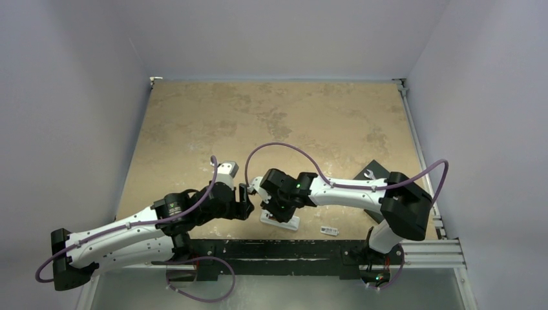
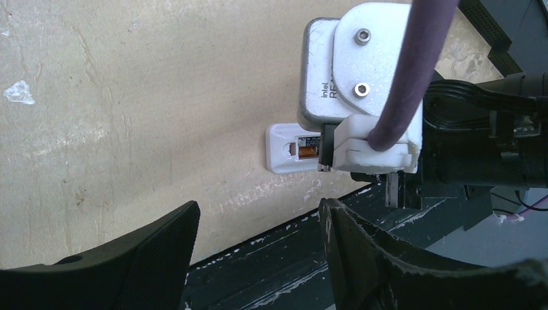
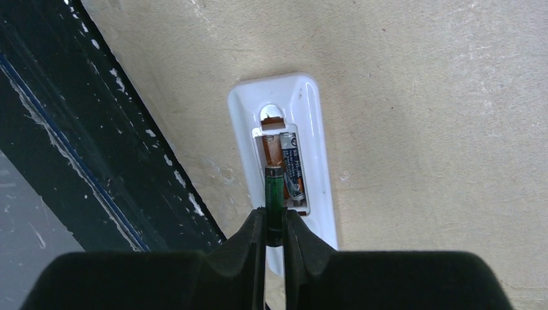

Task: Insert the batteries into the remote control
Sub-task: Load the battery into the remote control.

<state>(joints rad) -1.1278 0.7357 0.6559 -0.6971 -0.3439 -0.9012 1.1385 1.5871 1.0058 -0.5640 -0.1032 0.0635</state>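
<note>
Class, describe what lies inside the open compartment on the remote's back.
A labelled battery lies in one slot of the remote control; the right gripper holds a green battery over the other slot. Its fingers hide part of the near end.

From above, the right claw point(image 1: 278, 213) covers part of the remote control point(image 1: 291, 225), so its compartment cannot be made out. In the left wrist view the right arm's camera housing point(image 2: 358, 77) hides all but one end of it. In the right wrist view the claw's fingers point(image 3: 242, 248) hide part of its near end; print on the seated battery point(image 3: 292, 169) is too small to read.
</note>
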